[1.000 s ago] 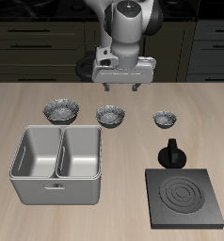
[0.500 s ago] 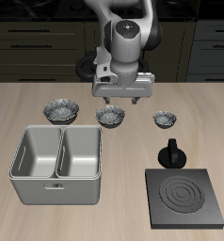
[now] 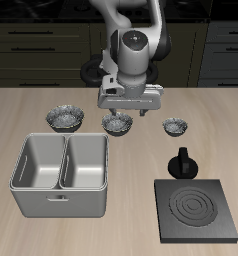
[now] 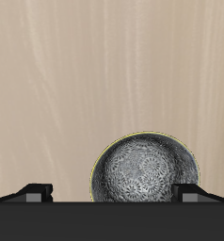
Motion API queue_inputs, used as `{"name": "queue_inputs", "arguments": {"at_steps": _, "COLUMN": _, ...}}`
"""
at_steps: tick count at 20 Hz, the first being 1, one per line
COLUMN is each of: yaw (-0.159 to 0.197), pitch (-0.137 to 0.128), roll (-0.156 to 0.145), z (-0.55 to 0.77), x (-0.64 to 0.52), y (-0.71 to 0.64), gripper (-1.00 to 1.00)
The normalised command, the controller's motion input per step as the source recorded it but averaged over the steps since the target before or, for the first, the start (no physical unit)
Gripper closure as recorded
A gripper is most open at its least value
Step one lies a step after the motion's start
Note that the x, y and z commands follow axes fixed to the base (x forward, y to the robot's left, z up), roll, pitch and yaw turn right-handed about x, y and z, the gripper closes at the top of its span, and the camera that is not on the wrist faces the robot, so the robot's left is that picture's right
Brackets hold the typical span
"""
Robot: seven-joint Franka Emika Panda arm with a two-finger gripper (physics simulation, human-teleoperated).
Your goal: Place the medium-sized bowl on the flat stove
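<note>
Speckled grey, the medium-sized bowl (image 3: 117,123) is sitting in the middle of the row of three at the back of the wooden table (image 3: 131,160), and I am hanging my gripper (image 3: 128,108) just above it, jaws spread and empty. For a clean pinch I am judging one finger should go inside the yellow rim and one outside before closing. My target, the flat stove (image 3: 198,211), is waiting well apart near the front edge
</note>
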Motion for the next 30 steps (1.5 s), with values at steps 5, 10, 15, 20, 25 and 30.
{"name": "queue_inputs", "arguments": {"at_steps": 5, "yaw": -0.025, "pitch": -0.014, "roll": 0.012, "z": -0.21, "x": -0.18, "y": 0.01, "gripper": -1.00}}
{"name": "queue_inputs", "arguments": {"at_steps": 10, "yaw": -0.031, "pitch": 0.005, "roll": 0.023, "z": -0.22, "x": -0.13, "y": 0.00, "gripper": -1.00}}
{"name": "queue_inputs", "arguments": {"at_steps": 15, "yaw": -0.024, "pitch": 0.008, "roll": 0.008, "z": -0.19, "x": -0.08, "y": -0.04, "gripper": -1.00}}
{"name": "queue_inputs", "arguments": {"at_steps": 20, "yaw": -0.009, "pitch": -0.009, "roll": 0.004, "z": -0.14, "x": -0.03, "y": 0.01, "gripper": -1.00}}
{"name": "queue_inputs", "arguments": {"at_steps": 25, "yaw": 0.017, "pitch": 0.011, "roll": 0.025, "z": -0.24, "x": -0.03, "y": 0.13, "gripper": -1.00}}
{"name": "queue_inputs", "arguments": {"at_steps": 30, "yaw": -0.025, "pitch": 0.043, "roll": 0.047, "z": -0.11, "x": 0.08, "y": 0.01, "gripper": 1.00}}
